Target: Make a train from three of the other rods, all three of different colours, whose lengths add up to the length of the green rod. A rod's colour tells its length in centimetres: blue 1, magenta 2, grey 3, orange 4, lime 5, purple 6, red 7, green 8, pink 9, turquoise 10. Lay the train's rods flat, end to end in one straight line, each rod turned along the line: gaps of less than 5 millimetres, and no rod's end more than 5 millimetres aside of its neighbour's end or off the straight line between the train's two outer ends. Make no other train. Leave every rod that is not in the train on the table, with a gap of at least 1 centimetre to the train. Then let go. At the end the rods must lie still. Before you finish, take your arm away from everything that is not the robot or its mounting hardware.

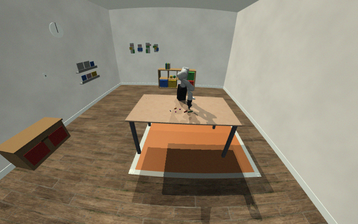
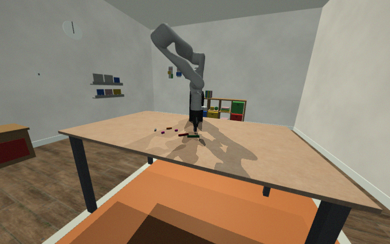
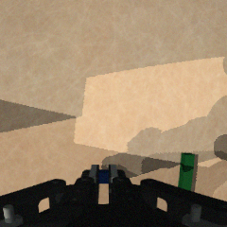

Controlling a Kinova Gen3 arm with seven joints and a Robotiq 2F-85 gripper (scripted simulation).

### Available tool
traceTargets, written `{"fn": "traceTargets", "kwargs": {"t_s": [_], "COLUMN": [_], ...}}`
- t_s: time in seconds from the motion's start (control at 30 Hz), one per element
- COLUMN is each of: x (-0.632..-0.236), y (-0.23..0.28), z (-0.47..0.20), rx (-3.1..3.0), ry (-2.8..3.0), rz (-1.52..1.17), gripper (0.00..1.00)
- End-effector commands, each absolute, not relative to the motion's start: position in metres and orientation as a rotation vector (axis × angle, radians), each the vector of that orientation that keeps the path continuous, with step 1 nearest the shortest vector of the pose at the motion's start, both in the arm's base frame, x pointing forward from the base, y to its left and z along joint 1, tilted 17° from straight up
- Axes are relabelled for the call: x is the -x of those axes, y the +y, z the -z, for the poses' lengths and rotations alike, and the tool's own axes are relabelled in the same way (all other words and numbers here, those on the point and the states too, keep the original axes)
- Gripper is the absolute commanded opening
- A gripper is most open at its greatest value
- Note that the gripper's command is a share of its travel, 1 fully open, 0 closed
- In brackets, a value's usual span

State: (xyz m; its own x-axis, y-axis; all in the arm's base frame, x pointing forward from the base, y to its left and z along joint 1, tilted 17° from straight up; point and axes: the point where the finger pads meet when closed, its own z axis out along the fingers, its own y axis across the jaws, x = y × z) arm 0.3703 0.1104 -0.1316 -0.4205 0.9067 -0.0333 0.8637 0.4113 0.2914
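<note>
My gripper [image 3: 103, 174] [image 2: 195, 130] is shut on a small blue rod [image 3: 104, 175] and holds it a little above the table. It stands over the rods near the table's middle. The green rod [image 2: 193, 136] lies flat just in front of the gripper, and shows at the lower right of the wrist view [image 3: 187, 171]. The red rod [image 2: 183, 134] lies just left of the green one. Two magenta rods [image 2: 162, 132] [image 2: 176, 130], an orange rod [image 2: 169, 127] and a grey rod [image 2: 155, 129] lie further left. The rods are very small in the top view [image 1: 188, 111].
The arm's black base [image 1: 181, 92] stands at the table's far edge. A shelf with coloured boxes [image 1: 176, 78] is against the back wall. A low cabinet [image 1: 32, 142] stands at the left of the room.
</note>
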Motion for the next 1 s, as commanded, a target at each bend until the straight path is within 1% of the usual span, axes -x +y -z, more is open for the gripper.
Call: {"fn": "traceTargets", "kwargs": {"t_s": [0.0,0.97], "x": [-0.3701,-0.3713], "y": [0.1109,0.1113], "z": [0.1346,0.1386], "rx": [-1.576,-1.576], "ry": [2.479,2.479], "rz": [-0.341,-0.341], "gripper": [0.05,0.05]}}
